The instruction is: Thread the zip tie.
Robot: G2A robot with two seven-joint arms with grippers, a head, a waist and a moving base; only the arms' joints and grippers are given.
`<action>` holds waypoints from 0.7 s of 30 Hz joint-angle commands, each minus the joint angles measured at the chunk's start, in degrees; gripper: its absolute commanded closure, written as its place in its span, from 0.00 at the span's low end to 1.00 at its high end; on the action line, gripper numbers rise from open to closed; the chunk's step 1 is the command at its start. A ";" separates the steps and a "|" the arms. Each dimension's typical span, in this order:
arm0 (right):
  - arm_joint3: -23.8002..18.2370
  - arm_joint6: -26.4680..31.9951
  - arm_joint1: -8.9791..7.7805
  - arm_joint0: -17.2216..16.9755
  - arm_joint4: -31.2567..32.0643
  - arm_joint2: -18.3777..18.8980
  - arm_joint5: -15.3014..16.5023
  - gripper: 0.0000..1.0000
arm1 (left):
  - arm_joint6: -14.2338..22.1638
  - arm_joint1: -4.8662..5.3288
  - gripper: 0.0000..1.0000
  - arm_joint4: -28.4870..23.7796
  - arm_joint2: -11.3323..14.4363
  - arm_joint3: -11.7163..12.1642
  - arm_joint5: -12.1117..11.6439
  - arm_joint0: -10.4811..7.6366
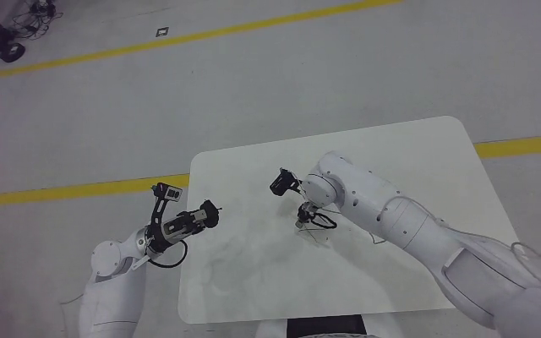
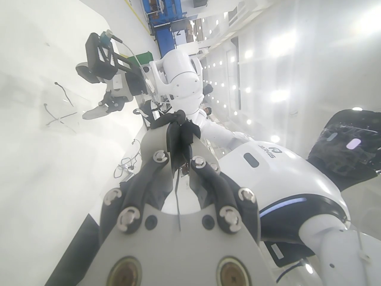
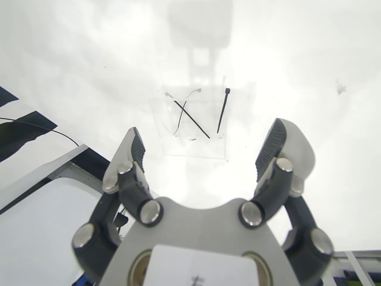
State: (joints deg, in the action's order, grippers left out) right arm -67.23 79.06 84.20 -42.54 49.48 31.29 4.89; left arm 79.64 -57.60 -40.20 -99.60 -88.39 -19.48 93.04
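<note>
My left gripper [image 2: 179,126] is shut on a thin black zip tie [image 2: 177,197] that runs back between its black-tipped fingers; it sits at the table's left edge [image 1: 210,215]. My right gripper [image 3: 205,147] stands open above a clear tray [image 3: 195,150] near the table's middle [image 1: 302,223]. In the tray lie a straight black zip tie [image 3: 223,110], a second black one [image 3: 192,119] lying slantwise, and a pale-headed one [image 3: 185,109] crossing it. The left wrist view shows the right gripper [image 2: 96,111] hovering beside the tray's ties [image 2: 61,102].
The white table [image 1: 406,152] has rounded corners and bare room to the right and front of the tray. Grey floor with yellow lines [image 1: 203,34] surrounds it. The right arm [image 1: 380,207] stretches across the table's right half.
</note>
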 commanded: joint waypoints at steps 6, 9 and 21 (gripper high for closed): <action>1.51 0.58 0.39 1.26 1.13 -3.10 5.37 0.00 | 0.00 0.00 1.00 0.00 0.00 0.00 0.00 0.00; 1.51 0.58 0.39 1.26 1.13 -3.10 5.37 0.00 | 0.00 0.00 1.00 0.00 0.00 0.00 0.00 0.00; 0.90 0.30 0.00 0.43 4.05 -3.43 8.34 0.38 | 0.00 0.00 1.00 0.00 0.00 0.00 0.00 0.00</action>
State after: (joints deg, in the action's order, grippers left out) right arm -66.22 79.35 84.25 -42.08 53.29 27.78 13.21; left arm 79.64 -57.60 -40.20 -99.60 -88.39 -19.48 93.04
